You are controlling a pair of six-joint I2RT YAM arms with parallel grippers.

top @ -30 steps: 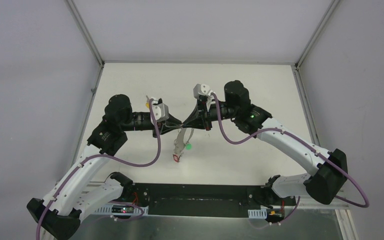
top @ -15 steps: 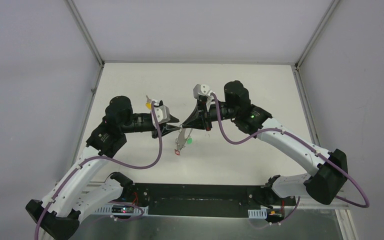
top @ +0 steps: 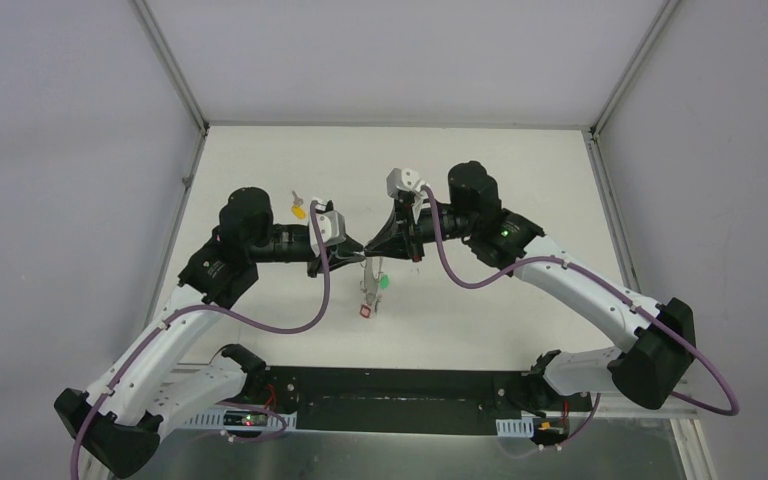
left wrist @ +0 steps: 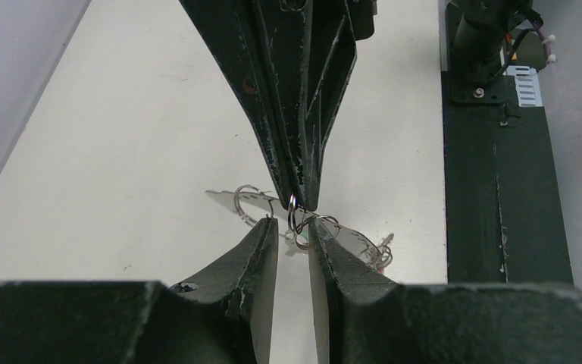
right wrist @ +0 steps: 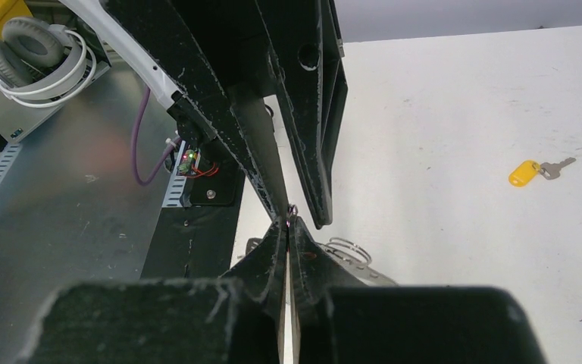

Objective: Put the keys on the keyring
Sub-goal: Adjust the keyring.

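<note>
My right gripper [top: 372,247] is shut on a small metal ring [left wrist: 292,214] at the top of the keyring [top: 368,288]. The keyring hangs below it as a flat grey metal plate with small rings, a green-tagged key [top: 384,282] and a pink bit [top: 364,312] at its low end. My left gripper [top: 348,256] faces it tip to tip. Its fingers [left wrist: 267,246] stand a little apart on either side of the ring and hold nothing. The yellow-tagged key [top: 300,209] lies on the table behind the left arm and also shows in the right wrist view [right wrist: 527,173]. No black-tagged key shows.
The white table [top: 520,190] has grey walls on three sides. A black base plate [top: 400,395] runs along the near edge. Purple cables loop off both arms. Headphones [right wrist: 42,57] lie off the table in the right wrist view.
My left gripper has let go of the ring and moved down slightly. The keyring, earlier hanging at a slant below the gripper tips, now hangs straight down from the right gripper.
</note>
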